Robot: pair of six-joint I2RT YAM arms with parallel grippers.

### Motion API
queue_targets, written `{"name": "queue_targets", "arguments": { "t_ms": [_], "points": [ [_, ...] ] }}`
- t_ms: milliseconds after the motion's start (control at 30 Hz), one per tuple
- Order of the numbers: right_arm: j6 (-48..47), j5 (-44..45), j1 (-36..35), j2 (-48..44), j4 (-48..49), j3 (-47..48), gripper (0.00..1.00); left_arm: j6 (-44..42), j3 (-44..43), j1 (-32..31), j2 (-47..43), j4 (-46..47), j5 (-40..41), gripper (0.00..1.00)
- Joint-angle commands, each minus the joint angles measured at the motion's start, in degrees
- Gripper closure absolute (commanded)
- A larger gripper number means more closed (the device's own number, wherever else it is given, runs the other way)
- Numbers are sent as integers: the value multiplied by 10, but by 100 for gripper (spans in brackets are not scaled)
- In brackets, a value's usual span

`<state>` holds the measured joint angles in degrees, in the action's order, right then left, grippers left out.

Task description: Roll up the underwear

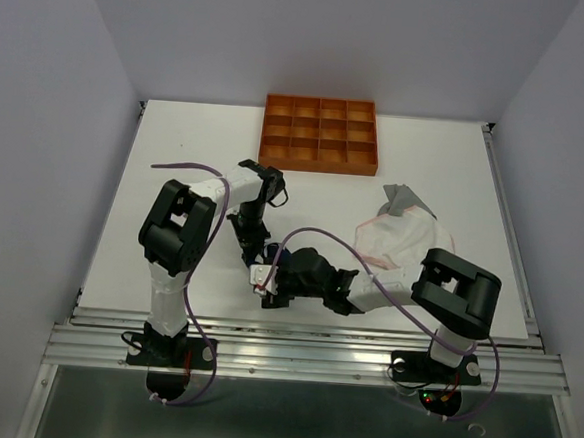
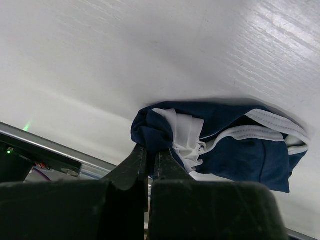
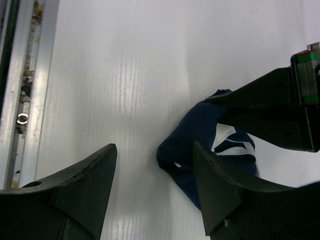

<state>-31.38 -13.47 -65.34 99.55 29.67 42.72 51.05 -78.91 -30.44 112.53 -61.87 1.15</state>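
The navy blue underwear (image 2: 235,150) with white trim lies bunched on the white table. My left gripper (image 2: 149,151) is shut on a fold at its left end. In the right wrist view the same navy underwear (image 3: 192,135) lies just beside the right finger of my open right gripper (image 3: 155,167), which holds nothing. The left gripper's fingers (image 3: 265,107) reach in from the right there. From above, both grippers meet near the table's front middle, left gripper (image 1: 257,257) and right gripper (image 1: 267,283), hiding the navy piece. The pale pink-white underwear (image 1: 396,238) and the grey underwear (image 1: 404,199) lie at the right.
An orange tray (image 1: 320,134) with several compartments stands at the back middle. A metal rail (image 3: 22,90) runs along the table's near edge, close in front of the grippers. Purple cables (image 1: 321,236) loop over both arms.
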Motion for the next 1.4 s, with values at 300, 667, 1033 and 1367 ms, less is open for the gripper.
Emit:
{"name": "queue_targets", "arguments": {
  "t_ms": [300, 667, 1033, 1367],
  "points": [
    [-16, 26, -4, 23, 77, 25, 32, 12, -15, 2, -1, -25, 1, 100],
    [-25, 39, -4, 50, 113, 18, 32, 18, -17, 2, -11, -25, 4, 100],
    [-58, 73, -4, 76, 153, -2, 36, 14, -8, 7, -16, -24, 3, 100],
    [-95, 81, -4, 86, 159, -18, 51, 10, -7, 13, -13, -24, 8, 100]
  ]
}}
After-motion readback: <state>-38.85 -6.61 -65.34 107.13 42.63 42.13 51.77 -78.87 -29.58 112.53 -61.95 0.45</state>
